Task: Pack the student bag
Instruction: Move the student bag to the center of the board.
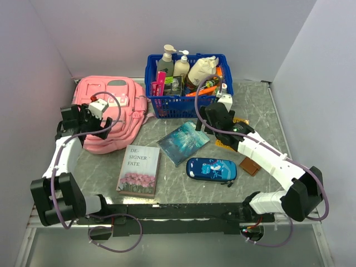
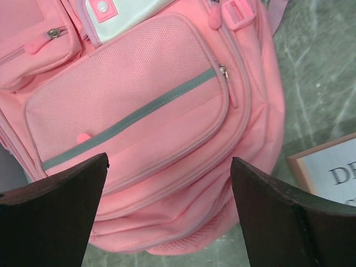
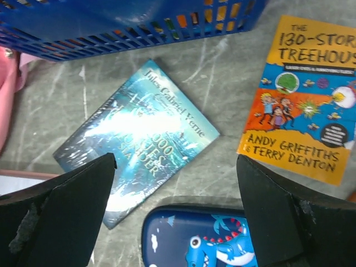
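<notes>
Left wrist view puts the student bag point(image 2: 139, 111) right under my left claw point(image 2: 169, 161), whose fingers stand wide apart and grasp nothing, hovering over the lower front pocket. In the top view the bag lies front side up at the far left of the tabletop point(image 1: 261, 111), just beside the blue basket point(image 1: 183, 104). My right claw point(image 3: 176, 160) is likewise spread and empty. It hangs over the teal book point(image 3: 139, 139), the orange paperback point(image 3: 306, 94) and the blue pencil case point(image 3: 200, 239), well apart from the bag. I judge the bag to be soft and limp, thin fabric with a mesh-textured pocket panel. It is probably light, and I expect it to fold, sag and drag across the surface rather than lift as one piece. A pinch on a flat panel would likely gather only a loose layer of cloth. Every zip I can see looks closed, so the better holds, as I read it, are the metal pull point(image 2: 222, 70) on the front pocket or the pink tabs near the top. The other claw could then pinch a seam ridge or a strap to resist the tug. Where the main compartment's slider sits I cannot tell. The pulls are small and may slip from wide fingers, so I would approach them squarely.
</notes>
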You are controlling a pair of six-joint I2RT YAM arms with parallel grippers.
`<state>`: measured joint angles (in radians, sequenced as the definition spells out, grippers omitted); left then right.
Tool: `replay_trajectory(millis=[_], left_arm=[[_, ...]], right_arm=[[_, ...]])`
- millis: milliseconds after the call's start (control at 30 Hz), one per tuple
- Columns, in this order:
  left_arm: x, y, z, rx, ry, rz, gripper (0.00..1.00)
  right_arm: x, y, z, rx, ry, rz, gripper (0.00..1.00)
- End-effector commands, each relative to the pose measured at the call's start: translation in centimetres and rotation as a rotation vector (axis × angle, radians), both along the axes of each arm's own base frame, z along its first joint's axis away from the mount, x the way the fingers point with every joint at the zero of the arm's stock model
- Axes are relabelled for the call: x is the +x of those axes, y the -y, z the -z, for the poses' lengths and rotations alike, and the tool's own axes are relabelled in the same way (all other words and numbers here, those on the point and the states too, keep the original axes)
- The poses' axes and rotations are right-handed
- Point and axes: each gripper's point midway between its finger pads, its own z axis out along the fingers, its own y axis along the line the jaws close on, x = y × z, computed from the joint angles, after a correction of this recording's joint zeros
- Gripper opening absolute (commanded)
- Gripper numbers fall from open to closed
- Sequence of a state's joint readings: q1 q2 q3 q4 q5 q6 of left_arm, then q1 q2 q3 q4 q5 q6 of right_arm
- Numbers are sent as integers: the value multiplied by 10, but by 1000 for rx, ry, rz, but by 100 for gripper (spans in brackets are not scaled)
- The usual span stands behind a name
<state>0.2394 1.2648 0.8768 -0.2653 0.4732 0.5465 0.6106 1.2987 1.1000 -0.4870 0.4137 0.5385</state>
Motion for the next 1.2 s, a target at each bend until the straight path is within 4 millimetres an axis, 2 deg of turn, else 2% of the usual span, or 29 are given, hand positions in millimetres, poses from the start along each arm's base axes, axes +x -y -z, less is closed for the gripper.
replay_trajectory(millis=[0, 100, 133, 333, 600, 667, 800, 967, 1000, 1100, 1133, 1167], left_arm=[[21, -16, -3, 126, 58, 46, 96], [34, -27, -3, 151, 46, 12, 99], [34, -31, 1, 155, 25, -1, 96], [23, -36, 27, 257, -14, 69, 95], [13, -43, 45, 345, -48, 137, 96], [16, -51, 49, 384, -35, 114, 99], [31, -70, 53, 443, 19, 20, 99], [35, -70, 70, 489, 41, 20, 90], [30, -67, 81, 488, 22, 29, 85], [27, -63, 95, 509, 14, 40, 74], [29, -61, 95, 503, 23, 34, 70], [30, -59, 96, 492, 23, 32, 63]], right_arm=[[2, 9, -30, -29, 73, 66, 98], [-2, 13, -33, -79, 81, 75, 98], [-3, 13, -34, -78, 91, 70, 98], [-13, 12, -45, -47, 150, 28, 98], [-19, 13, -54, -31, 179, 0, 98], [-20, 13, -54, -31, 180, -1, 99], [-23, 12, -58, -14, 191, -19, 98], [-28, 8, -66, 25, 232, -62, 98], [-29, 9, -68, 30, 240, -63, 98], [-31, 9, -73, 39, 256, -80, 97], [-32, 9, -75, 43, 260, -81, 96], [-33, 9, -76, 44, 265, -87, 96]])
